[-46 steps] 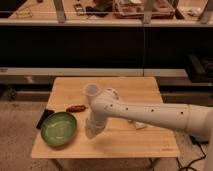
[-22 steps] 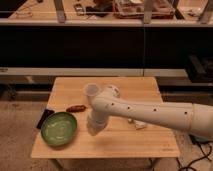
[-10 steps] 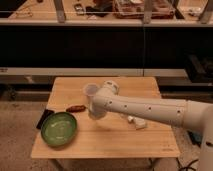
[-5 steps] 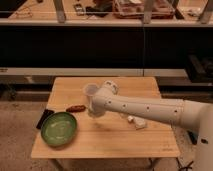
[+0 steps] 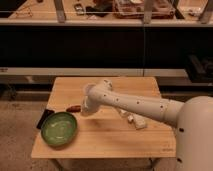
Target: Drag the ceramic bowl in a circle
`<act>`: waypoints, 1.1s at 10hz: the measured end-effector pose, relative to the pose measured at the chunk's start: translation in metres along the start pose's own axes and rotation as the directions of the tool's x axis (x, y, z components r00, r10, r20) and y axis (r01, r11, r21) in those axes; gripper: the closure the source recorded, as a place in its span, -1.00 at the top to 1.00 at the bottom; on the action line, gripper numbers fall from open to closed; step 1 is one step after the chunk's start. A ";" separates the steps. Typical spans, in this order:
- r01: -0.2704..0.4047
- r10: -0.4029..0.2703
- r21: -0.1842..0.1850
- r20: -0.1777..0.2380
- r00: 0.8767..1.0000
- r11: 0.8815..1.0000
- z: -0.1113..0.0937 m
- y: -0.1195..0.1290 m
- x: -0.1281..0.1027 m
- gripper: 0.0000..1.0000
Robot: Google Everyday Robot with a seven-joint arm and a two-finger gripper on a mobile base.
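Note:
The ceramic bowl (image 5: 59, 128), wide, shallow and green with a paler inside, sits on the front left part of the wooden table (image 5: 100, 142). My white arm reaches in from the right. Its end, the gripper (image 5: 86, 110), hangs just to the right of the bowl and a little behind it, apart from the rim. The wrist hides the gripper's tip. Nothing shows in its hold.
A small brown object (image 5: 74, 107) lies just behind the bowl, next to the gripper. A flat black object (image 5: 44, 118) lies at the table's left edge. A white object (image 5: 135, 120) lies under my arm at mid-table. Dark shelving stands behind the table.
My arm's end has moved across the table to just right of the bowl and a little behind it. The bowl has stayed in the same place.

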 end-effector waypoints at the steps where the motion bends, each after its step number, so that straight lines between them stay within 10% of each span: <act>1: 0.030 -0.030 0.006 0.010 1.000 1.000 0.000 -0.005 0.006 0.25; 3: 0.096 -0.097 0.015 0.025 0.995 0.995 -0.008 -0.015 0.014 0.58; 11: 0.244 -0.244 0.016 0.149 0.958 0.970 0.032 -0.024 -0.032 0.60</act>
